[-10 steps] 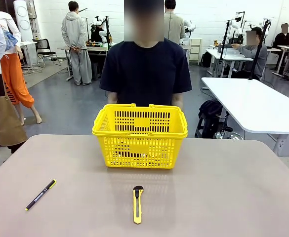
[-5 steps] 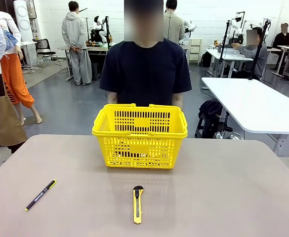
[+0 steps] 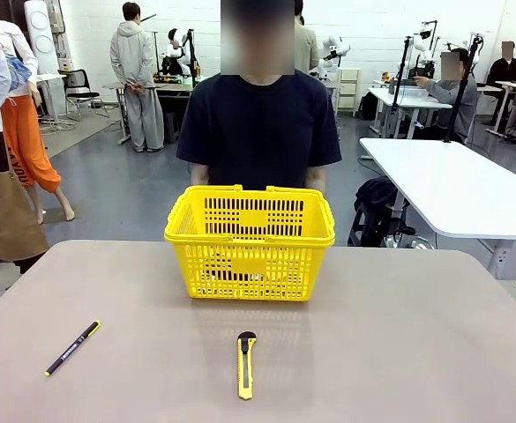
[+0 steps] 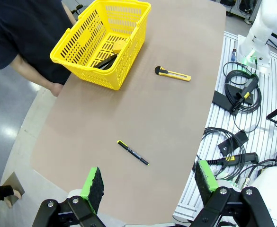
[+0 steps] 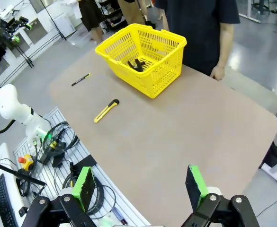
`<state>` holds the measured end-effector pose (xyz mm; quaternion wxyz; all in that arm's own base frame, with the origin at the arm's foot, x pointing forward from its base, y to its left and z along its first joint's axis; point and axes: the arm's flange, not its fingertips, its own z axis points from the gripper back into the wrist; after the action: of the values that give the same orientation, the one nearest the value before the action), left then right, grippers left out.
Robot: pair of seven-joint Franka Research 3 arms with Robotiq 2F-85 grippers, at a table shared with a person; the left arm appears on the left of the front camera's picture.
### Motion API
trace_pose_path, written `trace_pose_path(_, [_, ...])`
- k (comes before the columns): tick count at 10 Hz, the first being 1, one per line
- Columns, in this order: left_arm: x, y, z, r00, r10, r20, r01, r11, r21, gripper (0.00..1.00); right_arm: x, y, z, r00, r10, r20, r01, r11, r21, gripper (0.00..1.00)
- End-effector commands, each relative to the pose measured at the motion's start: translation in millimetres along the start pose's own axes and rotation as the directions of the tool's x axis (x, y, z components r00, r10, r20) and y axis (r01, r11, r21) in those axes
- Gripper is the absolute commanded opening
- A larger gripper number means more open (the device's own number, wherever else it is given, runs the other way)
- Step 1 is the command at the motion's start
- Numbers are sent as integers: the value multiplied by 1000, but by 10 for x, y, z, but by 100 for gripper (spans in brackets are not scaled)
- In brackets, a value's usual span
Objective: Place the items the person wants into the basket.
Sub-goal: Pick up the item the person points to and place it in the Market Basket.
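Tan tabletop [image 3: 399, 335]: nearest you, both grippers, left [image 4: 147, 187] and right [image 5: 140, 187], hover with jaws apart, holding nothing. Utility knife [image 3: 245, 365] lies before the yellow basket [image 3: 250, 240], pen [image 3: 72, 348] to its left. Stapler [image 4: 105, 61] and tape measure [image 4: 120, 46] lie inside; the person [image 3: 262, 128] stands behind.

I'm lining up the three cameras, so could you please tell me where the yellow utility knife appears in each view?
Front view: the utility knife lies low in the centre, nearer the camera than the basket.
Left wrist view: the knife is upper centre, right of the basket.
Right wrist view: the knife is left of centre, below-left of the basket.
Shared landmark: the basket.
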<state>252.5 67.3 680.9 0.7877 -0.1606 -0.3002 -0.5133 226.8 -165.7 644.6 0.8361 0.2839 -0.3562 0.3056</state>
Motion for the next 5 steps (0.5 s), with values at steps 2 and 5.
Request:
trace_pose_path(2, [2, -6, 2, 1000, -5, 7, 5, 1000, -4, 100, -15, -7, 14, 1000, 1, -1, -1, 1000, -1, 100])
trace_pose_path(5, [2, -6, 2, 1000, -5, 7, 5, 1000, -4, 100, -15, -7, 14, 1000, 1, -1, -1, 1000, -1, 100])
